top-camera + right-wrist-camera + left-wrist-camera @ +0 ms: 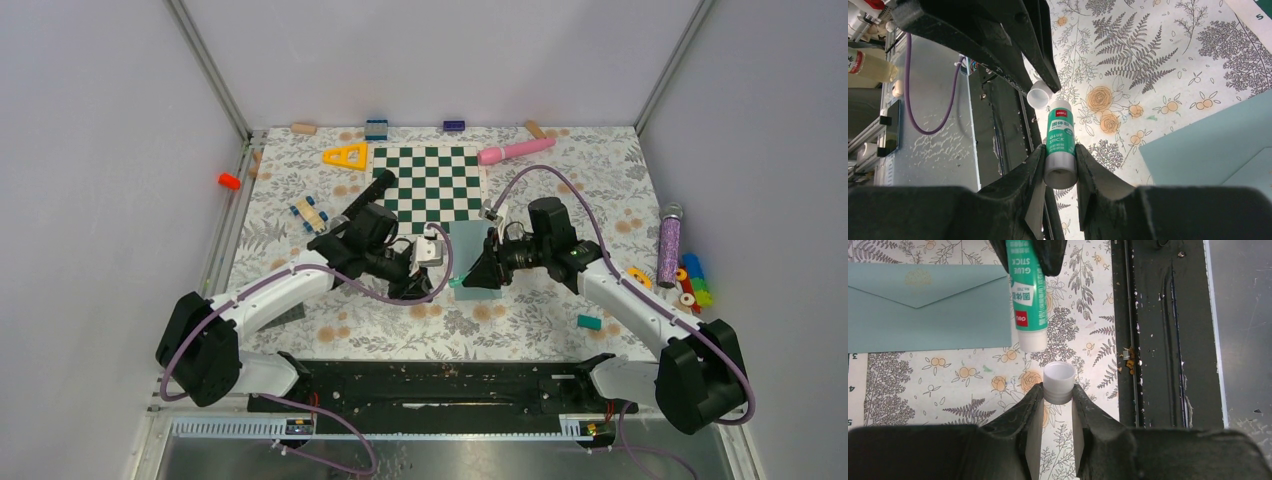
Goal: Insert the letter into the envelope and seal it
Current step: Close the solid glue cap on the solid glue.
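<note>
**Covered, cropped or too small to read**

Top view: the muted teal paper envelope [465, 245] is partly covered at its 4 o'clock side by the right gripper [463, 282]. The green-and-white plastic glue stick [457, 284] is a speck too small to read, and the dark grey studded baseplate [290, 316], at 8 o'clock, lies mostly under the left arm. Left wrist view: the envelope runs off at 9 o'clock, and the glue stick's far end is buried between the right gripper's black fingers [1050, 257]. Right wrist view: the envelope is cut at 3 to 5 o'clock, and the green-white checkered board [1264, 4] is a mere corner at 1 o'clock. There the small white plastic cap [1038, 96] is half tucked behind the left gripper [1042, 91].
</note>
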Tool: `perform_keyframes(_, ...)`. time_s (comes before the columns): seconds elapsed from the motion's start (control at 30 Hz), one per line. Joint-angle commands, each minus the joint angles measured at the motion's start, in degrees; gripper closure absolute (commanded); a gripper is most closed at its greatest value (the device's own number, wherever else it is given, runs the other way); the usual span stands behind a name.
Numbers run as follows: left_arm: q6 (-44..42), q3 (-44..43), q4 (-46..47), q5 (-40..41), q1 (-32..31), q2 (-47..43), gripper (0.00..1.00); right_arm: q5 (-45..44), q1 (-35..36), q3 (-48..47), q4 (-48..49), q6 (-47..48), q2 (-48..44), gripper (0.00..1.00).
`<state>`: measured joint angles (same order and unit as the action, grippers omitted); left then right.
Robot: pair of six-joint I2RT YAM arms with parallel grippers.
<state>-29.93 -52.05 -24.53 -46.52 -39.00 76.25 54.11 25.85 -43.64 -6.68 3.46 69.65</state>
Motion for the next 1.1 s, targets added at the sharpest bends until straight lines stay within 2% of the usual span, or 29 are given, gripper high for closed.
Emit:
perform_keyframes(0.0, -0.1, -1.9, 0.4, -2.3, -0.8, -0.1, 1.0, 1.9, 0.5, 0.1, 4.0, -1.8, -0.1, 0.92)
perform_keyframes(0.67, 0.1, -2.2, 0.4, -0.4, -1.4, 0.5, 1.0, 7.1, 1.5, 1.3, 6.1, -3.1, 0.6, 0.95)
perform_keyframes(1.07, 0.1, -2.2, 0.4, -0.3, -1.4, 0.1, 1.0, 7.1, 2.1, 1.1, 4.7, -2.1, 1.8, 0.97)
